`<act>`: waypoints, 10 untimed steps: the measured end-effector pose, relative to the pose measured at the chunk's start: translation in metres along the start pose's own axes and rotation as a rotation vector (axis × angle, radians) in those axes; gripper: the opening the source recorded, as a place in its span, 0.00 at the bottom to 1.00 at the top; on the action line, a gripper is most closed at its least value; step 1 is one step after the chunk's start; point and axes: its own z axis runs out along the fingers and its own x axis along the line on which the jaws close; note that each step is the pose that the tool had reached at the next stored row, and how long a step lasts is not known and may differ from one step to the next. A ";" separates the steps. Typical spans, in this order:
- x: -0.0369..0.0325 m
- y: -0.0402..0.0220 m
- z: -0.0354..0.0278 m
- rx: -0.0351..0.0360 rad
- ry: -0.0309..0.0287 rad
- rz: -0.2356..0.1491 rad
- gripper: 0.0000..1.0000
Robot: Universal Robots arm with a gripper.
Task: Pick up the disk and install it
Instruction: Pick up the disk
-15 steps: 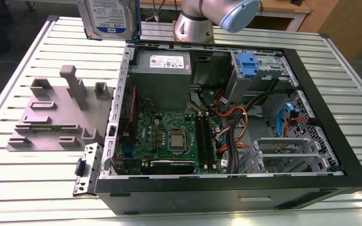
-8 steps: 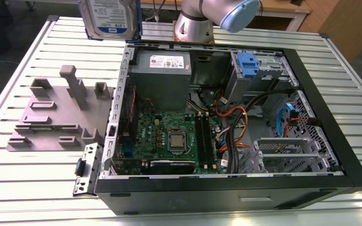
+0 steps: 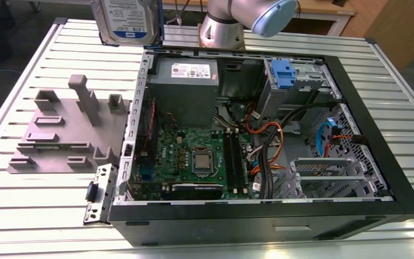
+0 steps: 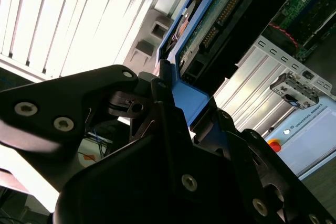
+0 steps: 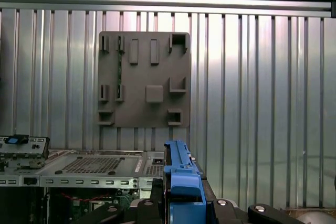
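Observation:
The disk (image 3: 128, 21), silver-grey with a white-and-blue label and a blue carrier along its edge, hangs upright in the air over the far part of the table, beyond the computer case's far corner on the exterior view's left. In the second wrist view my gripper (image 4: 186, 103) is shut on the disk's blue carrier (image 4: 191, 95), and the drive's green circuit side (image 4: 220, 19) reaches away from the black fingers (image 4: 157, 95). In the first wrist view the carrier's edge (image 5: 181, 179) rises between the gripper (image 5: 184, 204) fingers.
The open computer case (image 3: 351, 108) lies on the slatted metal table (image 3: 20, 205), with a grey power-supply box (image 3: 185, 81), motherboard (image 3: 200, 156), cables, a blue-tabbed bay (image 3: 283, 73) and a metal drive cage (image 3: 322, 172). A grey fixture plate (image 3: 63, 135) lies beside it. The arm's base (image 3: 225, 27) stands behind the case.

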 end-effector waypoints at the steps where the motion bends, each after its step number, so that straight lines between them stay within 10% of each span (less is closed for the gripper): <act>1: 0.0000 -0.0002 0.0000 0.0000 0.0000 0.000 0.36; 10: 0.0000 -0.0022 0.0000 0.0000 0.0000 0.000 0.36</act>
